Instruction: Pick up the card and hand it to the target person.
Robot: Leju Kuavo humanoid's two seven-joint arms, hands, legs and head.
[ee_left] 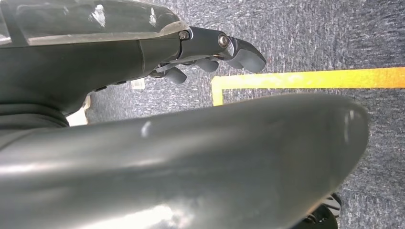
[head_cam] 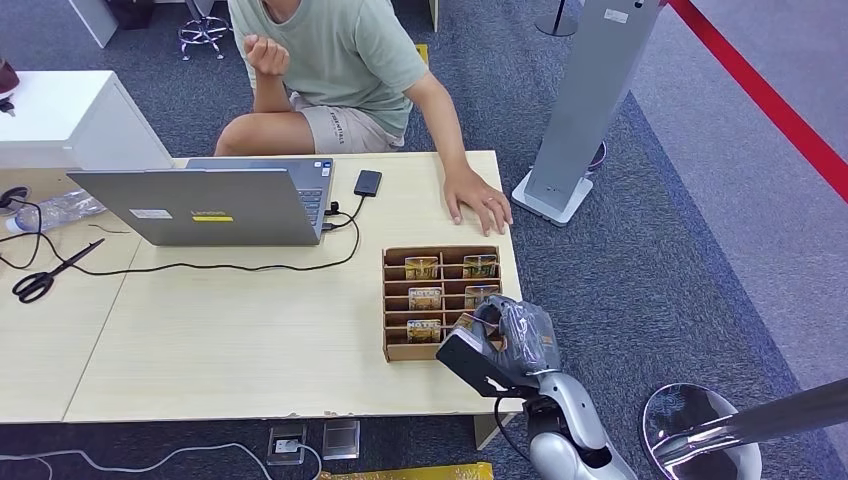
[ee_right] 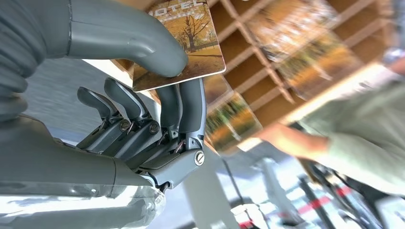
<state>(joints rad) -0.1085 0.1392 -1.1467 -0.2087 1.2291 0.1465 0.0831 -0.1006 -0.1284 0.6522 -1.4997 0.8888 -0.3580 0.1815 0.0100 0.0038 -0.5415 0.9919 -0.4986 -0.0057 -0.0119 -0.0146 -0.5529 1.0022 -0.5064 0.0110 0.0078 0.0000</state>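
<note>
On the left side our left hand (ee_left: 210, 55) hangs low over the carpet beside a yellow floor line (ee_left: 305, 78), fingers open and holding nothing, well away from the action. Moving across the desk (head_cam: 250, 340), past the laptop (head_cam: 215, 205), we reach the cardboard card rack (head_cam: 392, 300), other cards standing in its slots. Right at the rack's near right corner sits our right hand (head_cam: 505, 335), and the wrist view shows the card (ee_right: 184, 45) pinched between thumb and fingers (ee_right: 191, 105), just above the slots. Now the relation that counts: the person's hand (head_cam: 478, 200) rests flat on the desk just beyond the rack's far right corner, straight ahead of our right hand. We judge the handover calls for a forward reach over the rack, card's free edge leading toward that hand.
</note>
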